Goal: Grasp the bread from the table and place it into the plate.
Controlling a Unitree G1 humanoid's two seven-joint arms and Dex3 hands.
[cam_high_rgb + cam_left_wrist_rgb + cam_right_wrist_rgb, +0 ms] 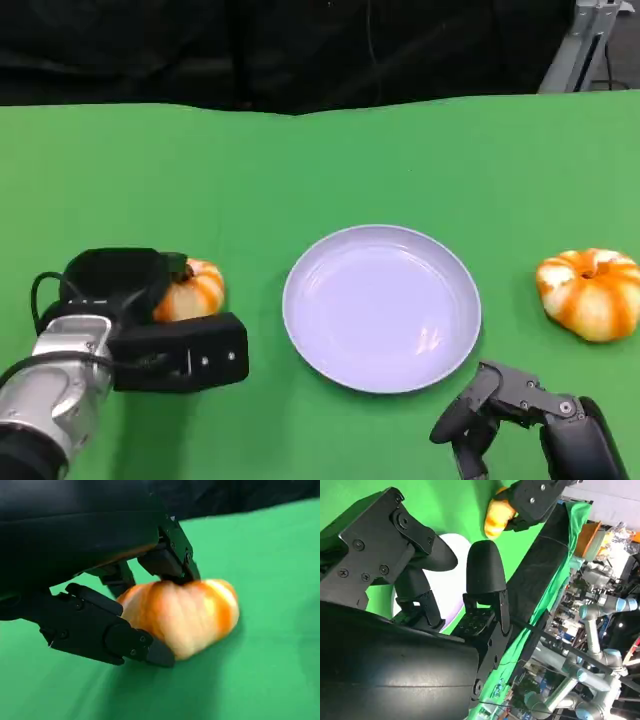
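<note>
**Left hand closing on left bread; lift and transfer to plate outstanding**

Head view: The left hand (150, 325) sits at the near left of the green table (330, 160), over and around a pumpkin-shaped orange-and-white bread (195, 290), which lies on the cloth left of the plate (382, 305). The plate stands at centre and holds nothing. A second bread (590, 292) of the same kind lies on the table to the right of the plate, apart from it. The right hand (510, 410) is held above the table at the near right, just beside the plate's near rim, holding nothing; its fingers look loosely curled.

Left wrist view: The bread (182, 615) rests on the cloth. Fingers (167, 555) bear on its top and far side, and a lower finger (105, 632) lies against its near flank. The fingers are narrowed around the bread and touching it; whether the grip is firm cannot be told. No lift is evident.

Right wrist view: The right hand's fingers (485, 575) stand apart with nothing between them. Part of the plate (455, 585) shows beyond them, and the left hand with its bread (497, 512) farther off.

Assessment: The grasp step appears to be in hand. The next move would call for a secure closure, a straight lift clear of the cloth, travel rightward over the plate's rim, and release at its centre.
</note>
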